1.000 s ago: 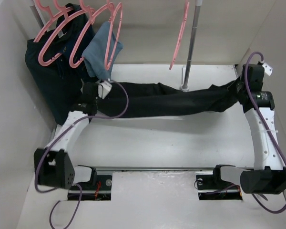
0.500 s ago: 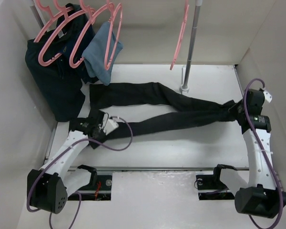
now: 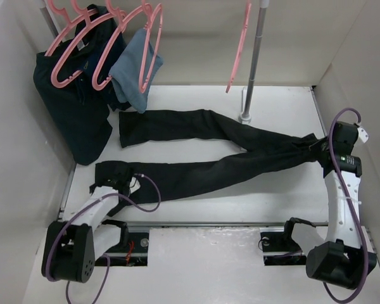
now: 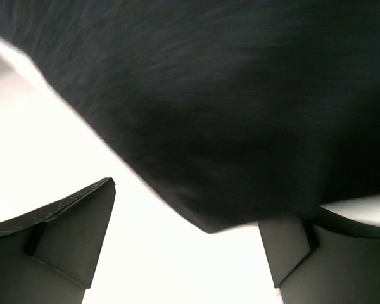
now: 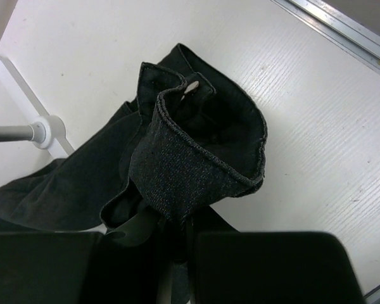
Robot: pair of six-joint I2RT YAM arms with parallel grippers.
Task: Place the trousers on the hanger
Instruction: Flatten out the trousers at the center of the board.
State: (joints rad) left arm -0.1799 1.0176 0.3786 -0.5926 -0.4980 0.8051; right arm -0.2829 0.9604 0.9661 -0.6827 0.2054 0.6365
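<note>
- I see the trousers [image 3: 215, 152] across the bench [image 3: 196, 206], long axis left-right, waist right, legs pointing left.
- My right pincer [image 3: 318, 149] clamps the waistband.
- My left pincer [image 3: 116, 173] gapes wide at the near cuff.

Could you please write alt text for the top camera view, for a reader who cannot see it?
Black trousers lie spread on a white table, two legs fanned to the left. The right arm grips the waist with shut jaws; the left arm's open jaws sit at the near leg's end. Pink hangers hang behind, some carrying clothes.
</note>
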